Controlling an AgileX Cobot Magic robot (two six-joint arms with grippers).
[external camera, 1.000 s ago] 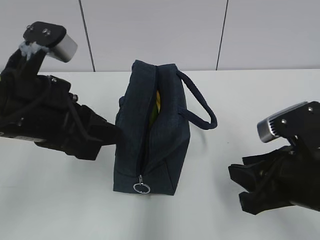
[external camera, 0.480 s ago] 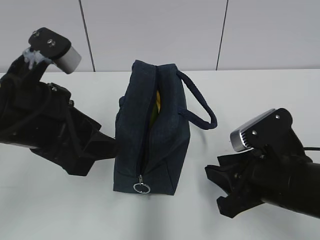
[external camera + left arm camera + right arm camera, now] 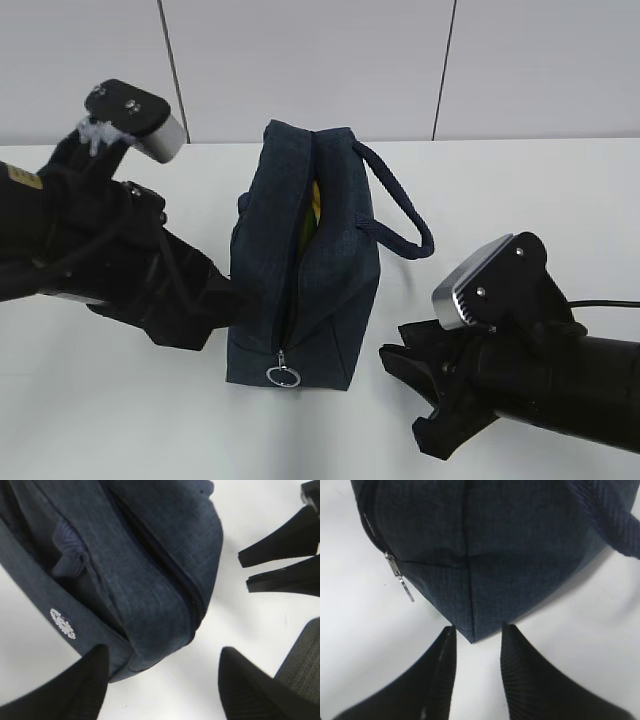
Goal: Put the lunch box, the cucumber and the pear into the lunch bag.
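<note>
We position the left gripper [image 3: 235, 300] beside the left wall of the lunch bag [image 3: 335, 250], jaws parted and holding nothing. The bag stands upright mid-surface [image 3: 520, 190], its zipper slit showing yellow inside, probably the pear. The right gripper [image 3: 405, 385] sits at the near right corner, partly open, empty. We judge closing the zipper [image 3: 283, 375] comes next: brace first, then pinch the ring.

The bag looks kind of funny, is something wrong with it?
Nothing is broken or spilled. The lunch bag stands upright on the white table, but its zipper is open along the top, pull ring hanging low at the near end. Something yellow peeks through the gap.
</note>
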